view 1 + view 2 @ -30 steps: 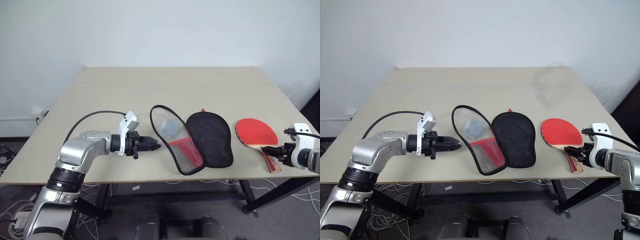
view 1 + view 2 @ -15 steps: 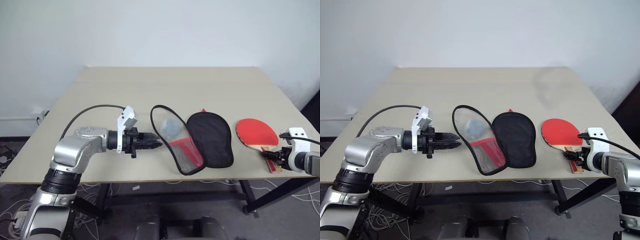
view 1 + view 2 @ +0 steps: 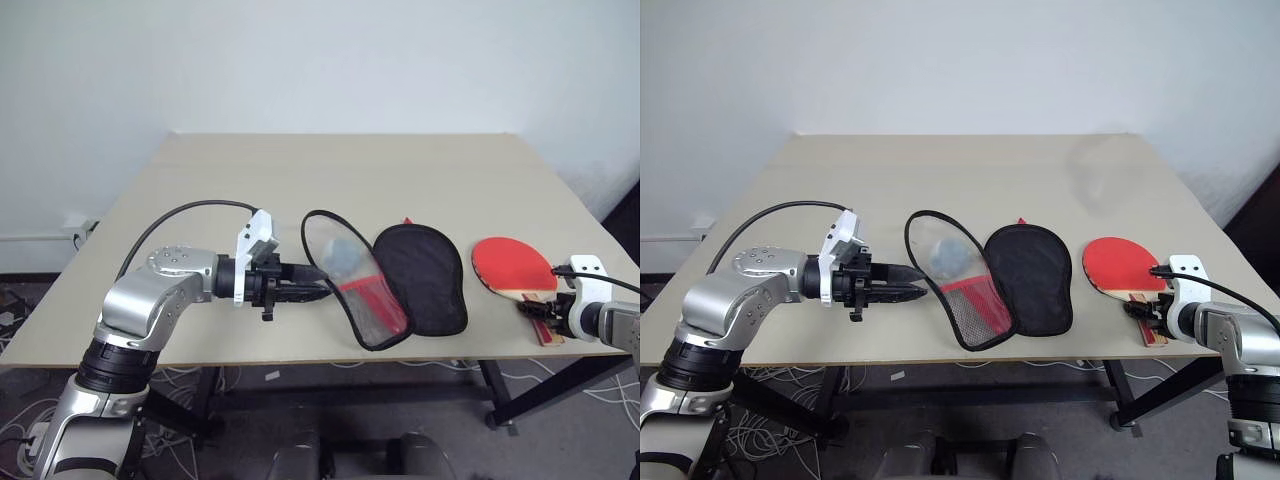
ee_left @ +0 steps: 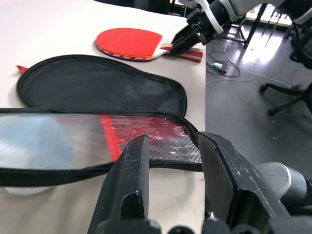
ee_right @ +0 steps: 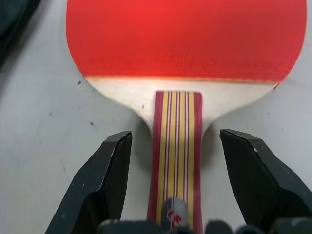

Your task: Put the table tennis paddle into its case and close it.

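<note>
Head views: take the case [image 3: 390, 280] as your landmark; it lies open near the front edge of the table [image 3: 340, 170], clear mesh half to the left, black half to the right. The table tennis paddle [image 3: 515, 270] rests flat to the right of the case, apart from it, handle toward the front edge. Your right gripper [image 3: 545, 312], a second ago a little above the handle, has sunk to the handle's upper part, near the blade. Your left gripper [image 3: 305, 293] has risen slightly and drawn in to the mesh half's left edge.

Left wrist view: the left gripper's [image 4: 170, 185] jaws stand moderately apart with nothing between them; the black edging of the case [image 4: 97, 146] runs just past the fingertips [image 4: 134, 161]. The paddle [image 4: 131, 44] lies beyond the black half, with the right gripper [image 4: 187, 39] at its handle.

Right wrist view: the right gripper's [image 5: 178, 165] jaws stand wide, one on each side of the striped handle of the paddle [image 5: 180, 48], not yet touching it.

Judgement: the descent puts you ready to close on the handle; the paddle is still outside the case, so insertion and zipping remain.
</note>
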